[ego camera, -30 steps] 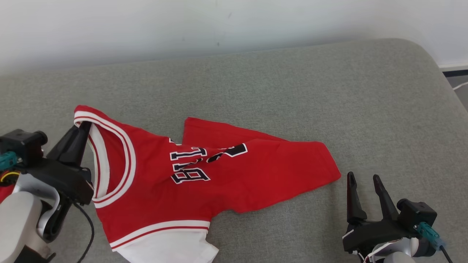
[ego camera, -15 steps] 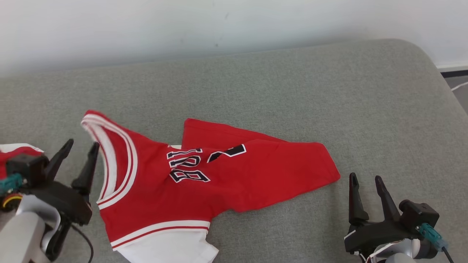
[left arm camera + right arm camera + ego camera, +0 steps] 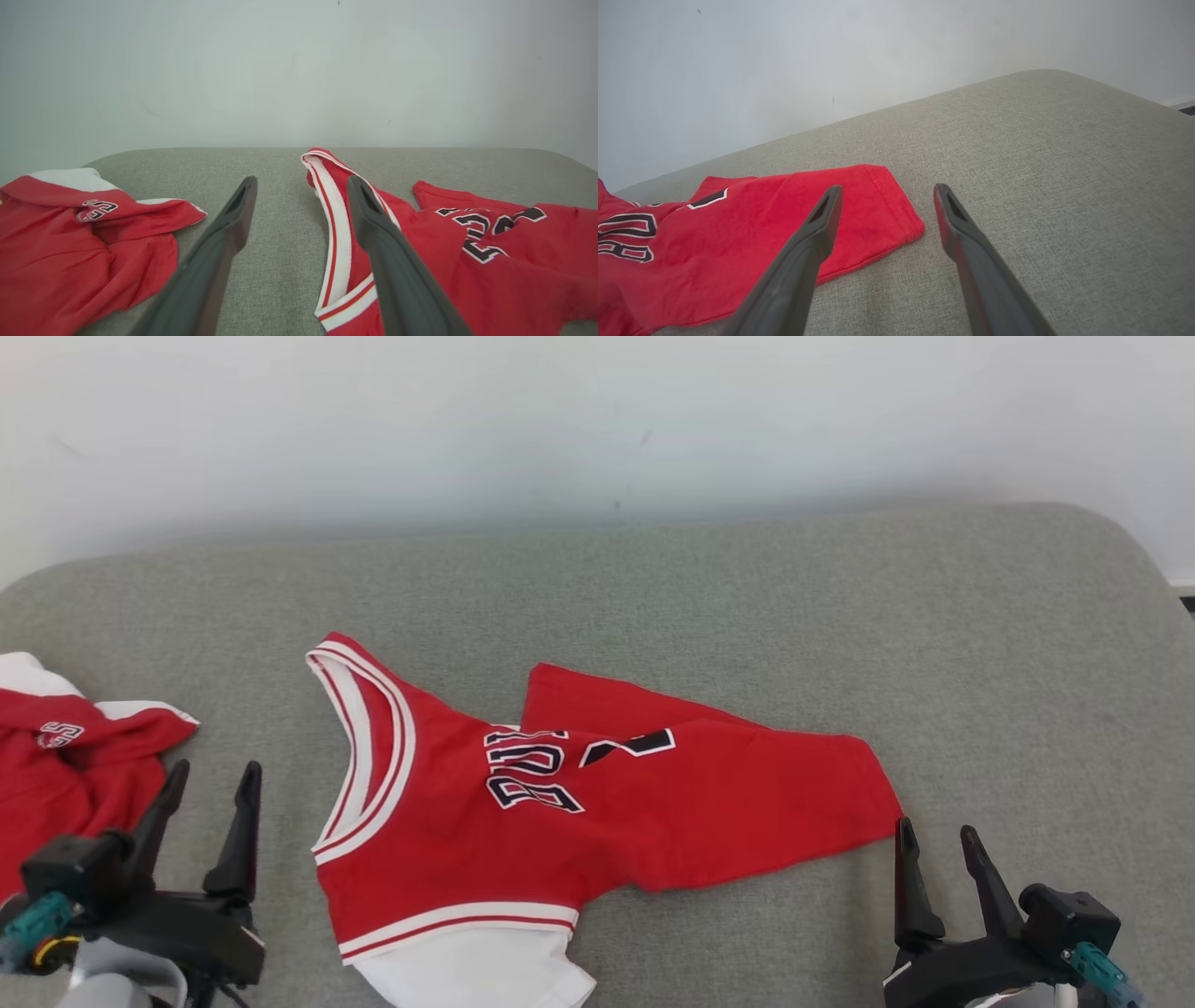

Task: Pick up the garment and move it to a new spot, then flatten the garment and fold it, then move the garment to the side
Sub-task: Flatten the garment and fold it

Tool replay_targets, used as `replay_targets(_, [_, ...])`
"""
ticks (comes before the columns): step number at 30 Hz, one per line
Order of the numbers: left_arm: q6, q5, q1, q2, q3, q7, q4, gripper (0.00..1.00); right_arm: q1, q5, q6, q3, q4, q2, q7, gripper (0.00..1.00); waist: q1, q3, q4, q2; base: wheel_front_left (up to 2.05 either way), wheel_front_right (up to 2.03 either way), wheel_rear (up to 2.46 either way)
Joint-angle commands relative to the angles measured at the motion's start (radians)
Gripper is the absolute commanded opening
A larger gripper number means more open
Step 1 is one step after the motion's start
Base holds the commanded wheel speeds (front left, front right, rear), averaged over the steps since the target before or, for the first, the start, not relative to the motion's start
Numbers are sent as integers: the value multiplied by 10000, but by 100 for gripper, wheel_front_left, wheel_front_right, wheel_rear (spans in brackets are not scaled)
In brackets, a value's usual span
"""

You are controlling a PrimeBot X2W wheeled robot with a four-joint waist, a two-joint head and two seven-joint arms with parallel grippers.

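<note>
So the red jersey (image 3: 597,803) is lying on the grey cushion (image 3: 747,597), roughly in the middle and a bit toward the near edge, and neither claw has hold of it. The left gripper (image 3: 216,769) sits just left of the striped white trim, fingers spread wide with nothing between them. The right gripper (image 3: 934,828) is near the jersey's right-hand corner, also spread and empty. If I had to guess, the "move it to a new spot" part looks done, since the thing is laid out on open cushion with an arm at each end. Flattening is definitely not done: one flap doubles back under the lettering, the cloth is creased across the numbers, and a white part pokes out at the near edge. No tidy fold yet either, and the shift to the side comes after that, so I'd call it maybe a third of the way. There's another red garment (image 3: 75,775) bunched up at the far left, well apart from the jersey.
</note>
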Motion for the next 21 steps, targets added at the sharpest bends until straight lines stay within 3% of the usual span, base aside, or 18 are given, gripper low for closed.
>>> replay_targets(1, [148,154,337,-104,117,-82,-290,100,118,-64,9,-17,-50,3,-52,100,1,-220,249,0,0,0,0])
replay_targets(4, [568,683,1022,-412,680,-82,-1441,100,268,-142,9,-35,-67,4,-51,100,1,-341,433,0,0,0,0])
replay_targets(9, [898,1314,2132,-1052,1531,-81,-2681,100,367,-248,9,-85,-81,5,-51,100,1,-541,695,0,0,0,0])
replay_targets(21, [947,2725,4119,-2823,2883,-83,-4198,100,555,-624,9,13,-759,3,-51,100,1,-733,996,0,0,0,0])
